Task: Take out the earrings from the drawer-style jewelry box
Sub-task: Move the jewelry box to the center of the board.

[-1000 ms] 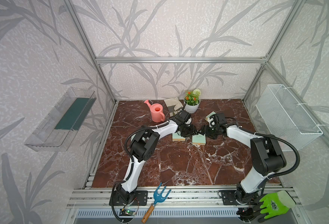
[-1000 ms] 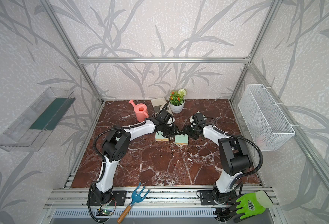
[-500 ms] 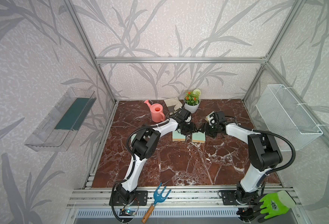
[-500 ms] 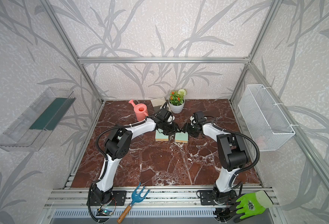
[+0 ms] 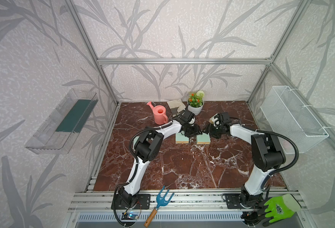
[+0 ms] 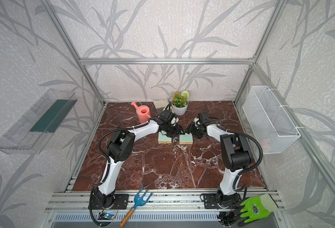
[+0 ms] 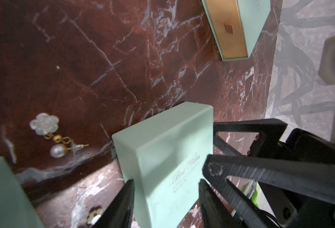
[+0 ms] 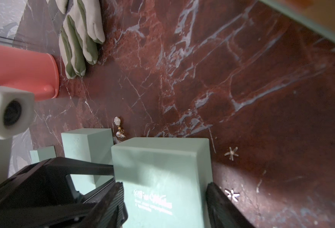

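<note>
Far L wall: clear shelf [image 5: 63, 122]. On the marble table [image 5: 182, 167], back L: pink watering can [image 5: 159, 114]. A blue hand rake [image 5: 160, 199] lay on the front rail below it. Next along the back: grey gloves [image 5: 175, 105], then a potted plant [image 5: 195, 104].

Mid-table, the second mint box [image 5: 182, 138] lay flat on the L-arm side. A narrow strip of marble separated it from the mint jewelry box [image 5: 203, 138], which had script on its lid. Both grippers were at the jewelry box.

L gripper [image 7: 165, 182]: one finger lay along the box's side wall and the other at the opposite edge. Couldn't tell whether it actually clamped.

The earrings [image 8: 119, 128] lay out on the marble. A flower-and-pearl drop [image 7: 50, 138] was in the gap btwn the two boxes. A small flower stud [image 7: 95, 216] was in the same gap, closer to the L gripper's finger. In the top views they were too small to pick out.

R gripper [image 8: 164, 185]: fingers pressed on both sides of the jewelry box, closed on it. Just beside that box on the R-arm side lay two star-shaped pieces [image 8: 231, 153].

Behind the jewelry box and apart from it sat a mint piece w/ tan inner face [image 7: 231, 33]. Front rail, R end: green glove [image 5: 279, 207]. Far R wall: white wire basket [image 5: 293, 122].
</note>
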### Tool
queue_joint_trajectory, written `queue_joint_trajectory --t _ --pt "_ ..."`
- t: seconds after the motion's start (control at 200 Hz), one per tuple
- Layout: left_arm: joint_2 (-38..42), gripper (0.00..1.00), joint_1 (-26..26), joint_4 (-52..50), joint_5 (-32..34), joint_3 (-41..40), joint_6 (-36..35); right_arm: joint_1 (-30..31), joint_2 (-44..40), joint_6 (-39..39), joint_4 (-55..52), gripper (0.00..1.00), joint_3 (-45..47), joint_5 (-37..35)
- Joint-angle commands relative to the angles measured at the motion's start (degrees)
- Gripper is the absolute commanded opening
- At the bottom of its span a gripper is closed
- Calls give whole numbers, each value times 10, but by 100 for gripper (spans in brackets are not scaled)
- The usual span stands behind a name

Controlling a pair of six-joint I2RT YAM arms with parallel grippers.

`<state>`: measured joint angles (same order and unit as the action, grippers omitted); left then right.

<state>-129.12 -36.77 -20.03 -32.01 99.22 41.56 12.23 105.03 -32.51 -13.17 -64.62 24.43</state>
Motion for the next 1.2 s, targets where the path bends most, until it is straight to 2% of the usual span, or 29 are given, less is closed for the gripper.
queue_joint_trajectory --t 0.0,0.66,1.194 --pt "-10 52 -12 21 -37 26 -9 5 5 0 11 66 -11 25" --pt "-10 52 0 14 -29 27 -4 -5 12 1 11 66 -14 31" --pt "4 53 1 -10 5 15 -11 -8 0 0 8 66 -15 30"
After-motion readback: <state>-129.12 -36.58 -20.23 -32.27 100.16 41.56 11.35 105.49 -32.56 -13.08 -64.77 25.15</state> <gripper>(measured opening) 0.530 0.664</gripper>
